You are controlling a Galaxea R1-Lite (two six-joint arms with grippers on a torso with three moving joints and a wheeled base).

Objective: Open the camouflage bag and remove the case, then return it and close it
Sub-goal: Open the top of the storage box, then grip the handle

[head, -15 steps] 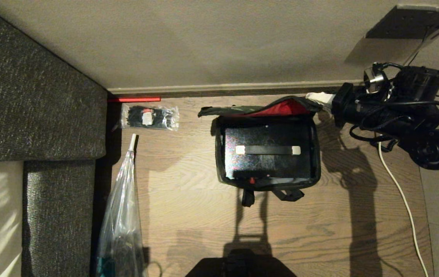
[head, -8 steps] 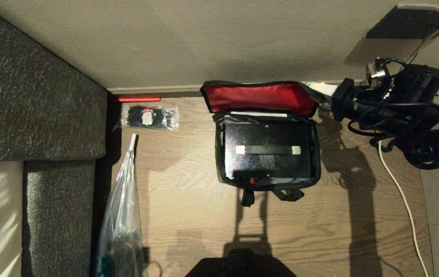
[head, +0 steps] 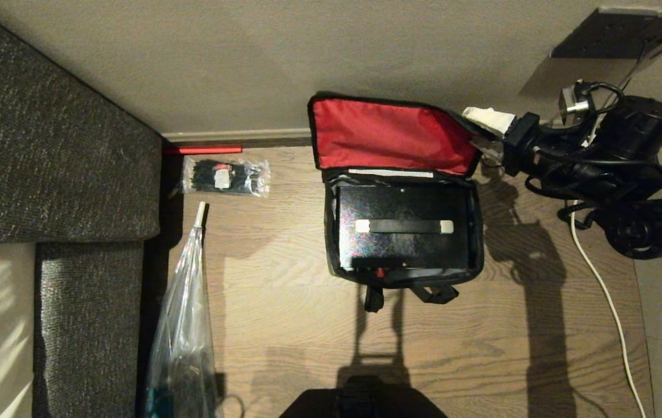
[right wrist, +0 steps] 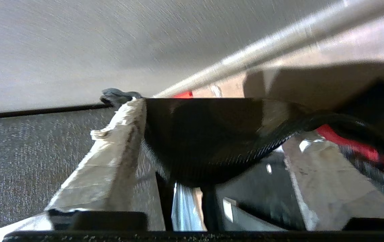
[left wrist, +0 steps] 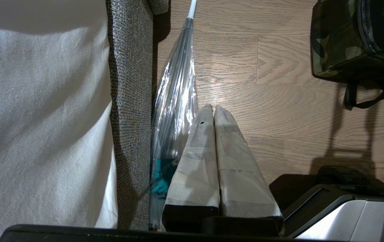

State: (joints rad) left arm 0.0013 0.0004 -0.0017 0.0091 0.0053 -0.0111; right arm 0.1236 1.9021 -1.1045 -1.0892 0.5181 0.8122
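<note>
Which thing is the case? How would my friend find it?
Look at the wooden floor in front of the wall, where the camouflage bag sits with its red lid up. The case is the shiny black box inside it. Only it has a black handle with pale ends on top.

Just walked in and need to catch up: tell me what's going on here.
The right gripper is at the far right corner of the camouflage bag on the floor, its fingers spread around the edge of the raised lid, red lining showing. The case sits inside, not yet removed. The left gripper hangs shut, idle, beside the sofa.
</note>
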